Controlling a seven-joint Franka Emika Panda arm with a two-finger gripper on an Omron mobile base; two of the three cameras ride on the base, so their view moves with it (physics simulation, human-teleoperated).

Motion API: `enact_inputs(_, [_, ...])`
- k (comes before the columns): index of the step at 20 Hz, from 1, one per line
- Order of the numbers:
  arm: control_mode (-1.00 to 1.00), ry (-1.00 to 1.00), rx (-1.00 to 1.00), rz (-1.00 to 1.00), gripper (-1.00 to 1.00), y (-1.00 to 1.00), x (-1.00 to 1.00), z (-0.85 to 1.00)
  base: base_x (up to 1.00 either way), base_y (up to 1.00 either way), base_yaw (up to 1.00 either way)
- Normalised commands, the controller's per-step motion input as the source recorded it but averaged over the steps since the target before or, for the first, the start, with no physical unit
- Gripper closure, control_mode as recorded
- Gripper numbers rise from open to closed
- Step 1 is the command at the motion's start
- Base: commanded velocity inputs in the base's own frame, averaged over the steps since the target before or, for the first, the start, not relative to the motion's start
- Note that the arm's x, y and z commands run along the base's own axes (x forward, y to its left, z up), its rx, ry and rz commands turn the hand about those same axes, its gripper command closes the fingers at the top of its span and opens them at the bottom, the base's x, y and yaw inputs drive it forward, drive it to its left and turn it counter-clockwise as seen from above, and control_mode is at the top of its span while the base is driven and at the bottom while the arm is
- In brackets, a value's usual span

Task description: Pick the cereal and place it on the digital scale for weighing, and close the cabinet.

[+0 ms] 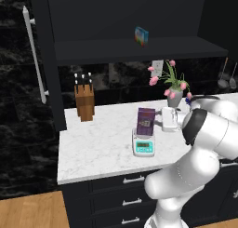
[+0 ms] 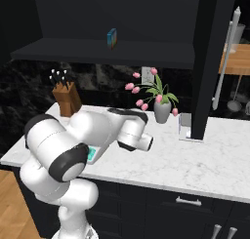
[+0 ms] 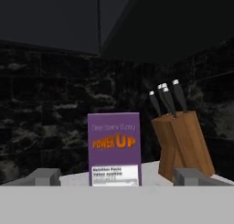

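The black cabinet (image 1: 125,17) hangs wide open above your white marble table (image 1: 102,148), both panelled doors swung out, the left one's silver bar handle (image 1: 35,55) catching the light. That half of your job is not yet done. A small light-blue box (image 1: 141,36) sits alone on the inner shelf. Below it, the robot's white arm (image 1: 200,143) reaches over the table. To the left stands a wooden knife block (image 1: 84,100), and a vase of pink tulips (image 1: 174,85) rests near the wall. The cereal (image 1: 146,122), a tall purple box, stands upright on the digital scale (image 1: 143,145), so by the look of things the weighing step is complete. In the hand view the cereal (image 3: 114,149) faces you squarely, the knife block behind it. Your gripper (image 3: 116,177) shows its jaws spread wide on either side of the box, touching nothing and holding nothing. What remains for you is closing both cabinet doors.
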Motion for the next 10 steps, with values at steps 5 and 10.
enact_inputs(5, [-1.00,-0.15,0.01,0.00,-1.00,-0.26,-0.25,0.10,0.00,0.00,0.00])
enact_inputs(10, [-1.00,-0.26,0.07,-0.03,-1.00,-0.29,-0.73,0.56,0.00,0.00,0.00])
